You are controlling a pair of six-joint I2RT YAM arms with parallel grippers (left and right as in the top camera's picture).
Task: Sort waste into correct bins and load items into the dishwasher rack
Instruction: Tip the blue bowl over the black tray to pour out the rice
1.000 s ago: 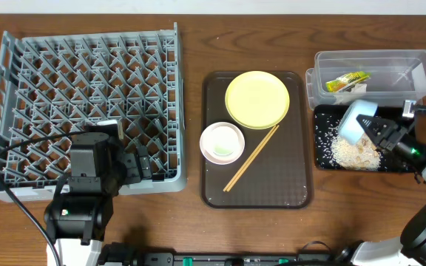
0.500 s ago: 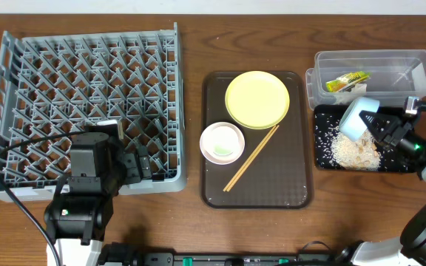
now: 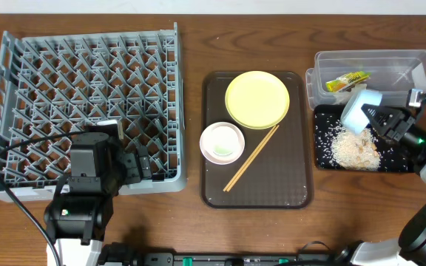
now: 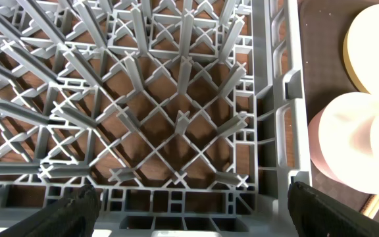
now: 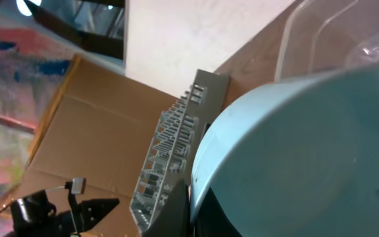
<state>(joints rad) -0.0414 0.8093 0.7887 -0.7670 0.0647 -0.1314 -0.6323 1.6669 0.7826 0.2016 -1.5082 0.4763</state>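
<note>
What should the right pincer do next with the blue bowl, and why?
Probably lift the light blue bowl clear and begin swinging it left toward the dishwasher rack. The right pincer holds it tilted over the black tray, where a rice pile already lies. Whether the bowl is fully emptied can't be seen.

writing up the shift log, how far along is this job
Done: wrapper in the clear tub, rice in the black tray. In hand: right gripper holds the blue bowl above them. To do: plate, white bowl, chopsticks on the brown tray; nothing in the rack yet.
</note>
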